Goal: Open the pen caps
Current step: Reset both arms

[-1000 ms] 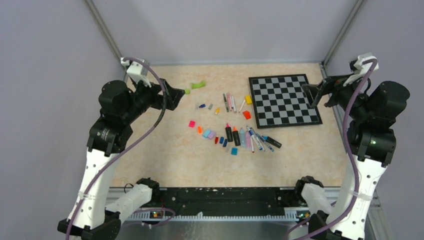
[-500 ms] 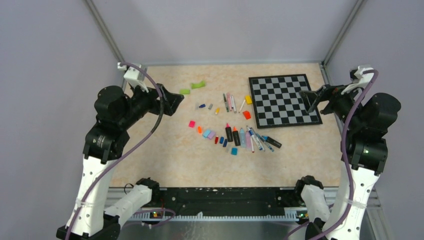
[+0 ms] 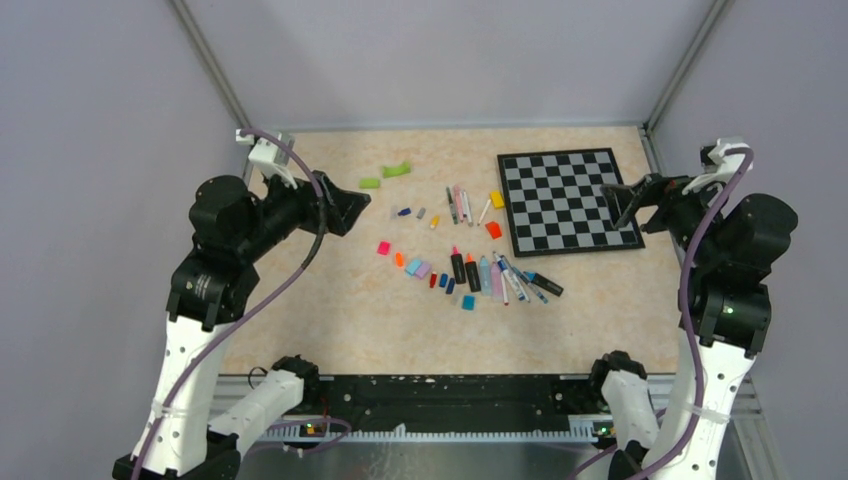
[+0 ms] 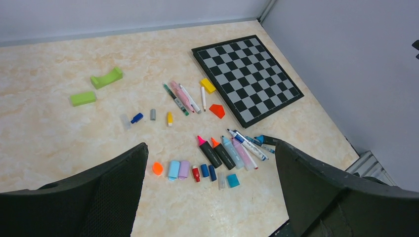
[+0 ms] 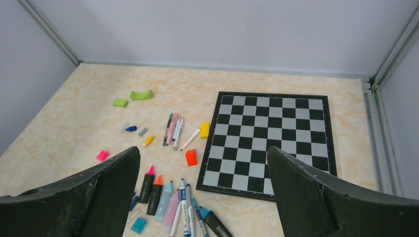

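The beige marbled desk (image 3: 330, 310) carried everything, with a black-and-grey chessboard (image 3: 570, 200) lying flat at its far right

The left gripper (image 3: 347, 208) hung above the left part of the desk with its jaws spread wide and nothing between them, well apart from the pens. The right gripper (image 3: 620, 203) hovered over the chessboard's right edge, jaws likewise wide apart and empty

The pens (image 3: 495, 275) lay in two groups near the middle of the desk. The larger group sat side by side just off the chessboard's near left corner: two black highlighters with bare pink and orange tips, then pale blue and pink barrels, then thin white and blue ones fanned toward the right. A smaller bundle (image 4: 182, 98) of thin pens lay farther back, left of the board

A green curved piece (image 3: 398, 169) and a green flat piece (image 3: 369, 183) rested at the far left. A yellow block (image 3: 497, 199) and an orange block (image 3: 493, 229) sat just beside the board's left edge

The pen caps (image 3: 418, 268) lay loose on the desk, apart from the barrels. A curved row left of the larger group ran pink, orange, cyan, purple, red, blue, with a cyan cap (image 3: 468, 302) nearest the arms. Three more, blue (image 3: 403, 212), grey (image 3: 421, 212) and yellow (image 3: 434, 222), lay left of the smaller bundle
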`<action>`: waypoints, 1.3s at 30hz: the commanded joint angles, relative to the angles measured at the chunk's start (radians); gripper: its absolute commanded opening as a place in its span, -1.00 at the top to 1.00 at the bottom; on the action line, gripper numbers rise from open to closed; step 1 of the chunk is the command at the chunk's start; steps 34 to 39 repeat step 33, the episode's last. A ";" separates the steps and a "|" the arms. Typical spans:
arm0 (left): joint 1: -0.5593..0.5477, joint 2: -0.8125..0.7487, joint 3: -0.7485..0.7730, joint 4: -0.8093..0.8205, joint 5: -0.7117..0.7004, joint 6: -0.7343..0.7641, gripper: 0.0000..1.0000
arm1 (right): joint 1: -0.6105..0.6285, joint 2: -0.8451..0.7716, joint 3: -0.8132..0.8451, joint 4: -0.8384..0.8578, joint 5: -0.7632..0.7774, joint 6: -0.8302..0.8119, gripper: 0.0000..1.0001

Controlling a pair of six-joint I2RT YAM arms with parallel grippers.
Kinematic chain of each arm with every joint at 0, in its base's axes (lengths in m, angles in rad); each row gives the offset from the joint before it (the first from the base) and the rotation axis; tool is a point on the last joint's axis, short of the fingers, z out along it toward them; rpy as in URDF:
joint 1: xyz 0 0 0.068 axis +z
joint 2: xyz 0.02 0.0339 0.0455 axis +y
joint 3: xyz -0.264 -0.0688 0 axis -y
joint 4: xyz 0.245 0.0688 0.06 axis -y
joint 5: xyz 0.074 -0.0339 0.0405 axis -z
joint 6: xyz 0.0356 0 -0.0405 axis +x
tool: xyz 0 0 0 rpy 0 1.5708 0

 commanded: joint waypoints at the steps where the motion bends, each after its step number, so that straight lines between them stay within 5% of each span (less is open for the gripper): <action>1: 0.003 -0.018 -0.007 0.056 0.022 -0.019 -0.97 | -0.010 -0.015 -0.003 0.027 0.021 -0.004 -0.92; 16: 0.004 -0.078 -0.151 0.192 0.088 -0.128 -0.97 | -0.009 -0.026 -0.014 0.004 0.043 -0.011 -0.93; 39: 0.003 -0.082 -0.161 0.189 0.074 -0.118 -0.97 | -0.011 -0.021 -0.016 0.007 0.023 0.011 -0.93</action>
